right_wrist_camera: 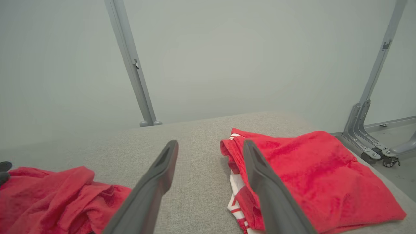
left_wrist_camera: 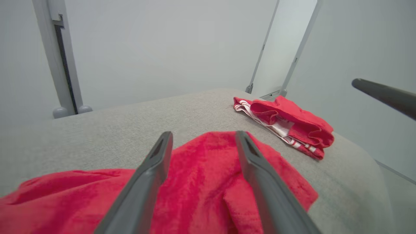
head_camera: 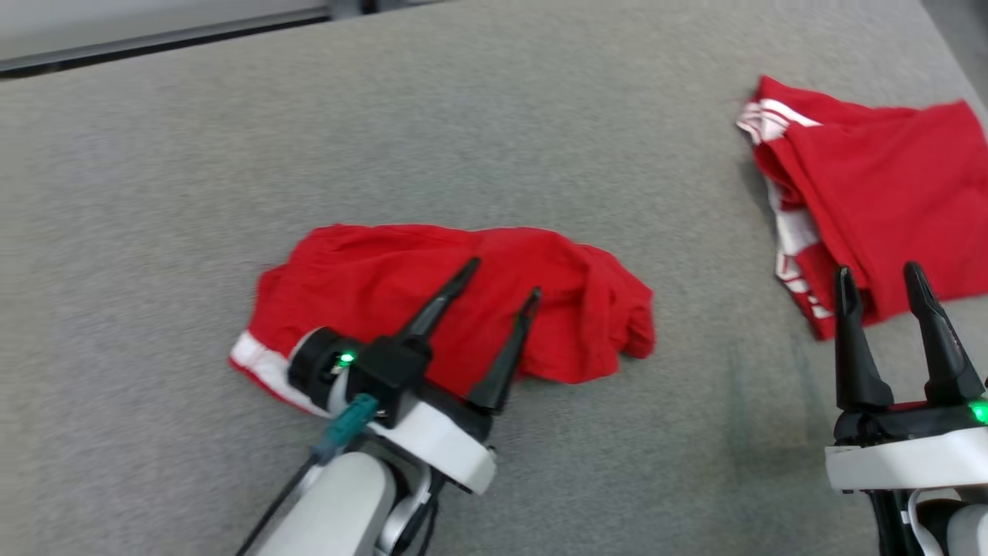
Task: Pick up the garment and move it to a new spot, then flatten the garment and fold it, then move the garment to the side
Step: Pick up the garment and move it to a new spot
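**Left gripper** [head_camera: 503, 278]: fingers spread wide with nothing between them. It is moving fast, well above the garment [head_camera: 355, 270], tips pointing away and a little right. The left wrist view shows red cloth under both fingers and no fold caught.

**Right gripper** [head_camera: 878, 269]: also wide and empty. Its tips are at the near edge of the second garment [head_camera: 888, 177], a folded red piece with white stripes at the far right. Cannot tell whether they touch it.

**Garment:** mid-table, red and rumpled. The white band [head_camera: 255, 359] is at its left end, beside the left wrist. The right end is bunched into thick folds. Bare grey table [head_camera: 540, 116] lies between it and the second garment, and the two are well apart.

**Judgement:** the garment looks set down in its spot, so flattening is the step in hand.

**To do it well:**
- Do not pinch the middle, where the layers are stacked and a grip would only lift a wad.
- Send the left gripper back to a corner at the white band.
- Bring the right gripper across to the bunched end and take an outer edge.
- Draw the two ends apart low along the table, so the cloth slides flat rather than tenting.
- Lift the right gripper clear as it leaves the second garment, so a finger does not snag it.
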